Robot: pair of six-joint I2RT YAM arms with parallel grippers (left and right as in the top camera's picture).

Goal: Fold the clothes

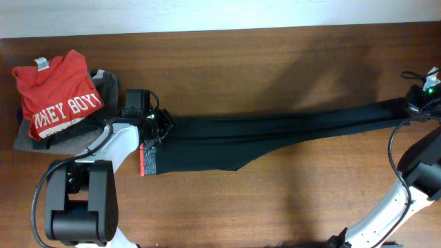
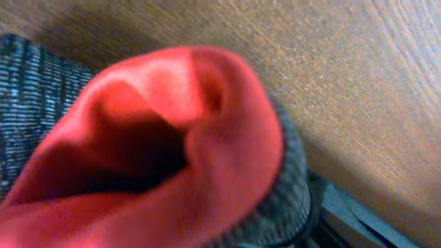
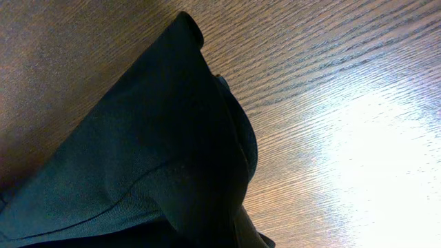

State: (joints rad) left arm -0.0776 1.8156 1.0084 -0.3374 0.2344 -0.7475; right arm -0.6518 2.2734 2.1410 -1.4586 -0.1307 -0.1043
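L gripper (image 1: 162, 128) part open at red-orange waistband (image 2: 227, 138) of black trousers (image 1: 275, 129) | R gripper (image 1: 415, 103) clamped on leg hem (image 3: 186, 41) | trousers stretched straight btwn both | red T-shirt (image 1: 58, 96) on grey garment (image 1: 109, 81) just beside L gripper, outer side, tight | table (image 1: 275, 62) wood open along both long edges.

The overhead camera looked straight down from well above, taking in the whole surface (image 1: 275, 55), the left arm (image 1: 103, 148) and the right arm (image 1: 406, 200). The left wrist camera sat tight against the red waistband (image 2: 172, 138) of the trousers (image 1: 275, 131), at nine o'clock overhead. The right wrist camera hung close over their black leg end (image 3: 138, 172), at three o'clock. Both showed wood beside the cloth.
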